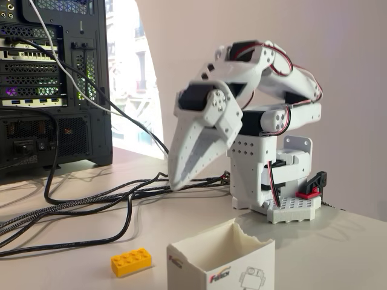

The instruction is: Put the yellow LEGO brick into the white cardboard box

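brick: the yellow brick (130,261) lies flat on the table (338,248), studs up, at about 7 o'clock in the fixed view, just to 9 o'clock of the box and apart from it.
box: the white box (220,263) stands open-topped at 6 o'clock, its rim ragged, a logo and a robot drawing on its near side; the bottom is cut off by the picture's edge.
gripper: the gripper (178,181) hangs at centre, tips pointing down at 7 o'clock, above the cables and well short of the brick. Its fingers look pressed together with nothing between them.
handling: I judge the brick light, hard and rigid, with smooth, somewhat slippery sides. It will not crush, but it could skate or twist if pinched off-centre.
hold: best taken across its short width, on the two long side faces, near the middle; the studs offer no useful grip.
box handling: thin card, probably light, so a knock from the arm could shove or tip it.
surroundings: a bundle of black cables (91,205) runs from 9 o'clock toward the arm's base (293,208); a computer tower (54,84) stands at 10 o'clock.
obstruction: nothing lies between brick and box; the nearest cable curves just beyond the brick, at its 12 o'clock, and could catch a low finger.
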{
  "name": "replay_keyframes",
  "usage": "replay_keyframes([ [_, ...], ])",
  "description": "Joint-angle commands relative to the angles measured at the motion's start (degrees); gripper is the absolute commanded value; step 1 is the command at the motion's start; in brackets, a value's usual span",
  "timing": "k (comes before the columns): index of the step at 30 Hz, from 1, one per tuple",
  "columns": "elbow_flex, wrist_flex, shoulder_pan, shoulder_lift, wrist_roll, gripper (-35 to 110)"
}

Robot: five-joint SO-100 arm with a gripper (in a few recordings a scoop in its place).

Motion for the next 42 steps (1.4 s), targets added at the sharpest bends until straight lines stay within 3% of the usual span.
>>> replay_keyframes([
  [1,-10.81,-1.14,-0.53,-6.77,-0.26,-9],
  [7,-16.87,-4.22,-0.44,-18.63,2.64,-9],
  [19,-30.41,-13.8,2.2,-47.37,28.04,-9],
  [30,-26.46,-17.84,1.41,-49.75,49.48,-9],
  [42,-25.31,-17.31,0.09,-55.28,69.08,3],
])
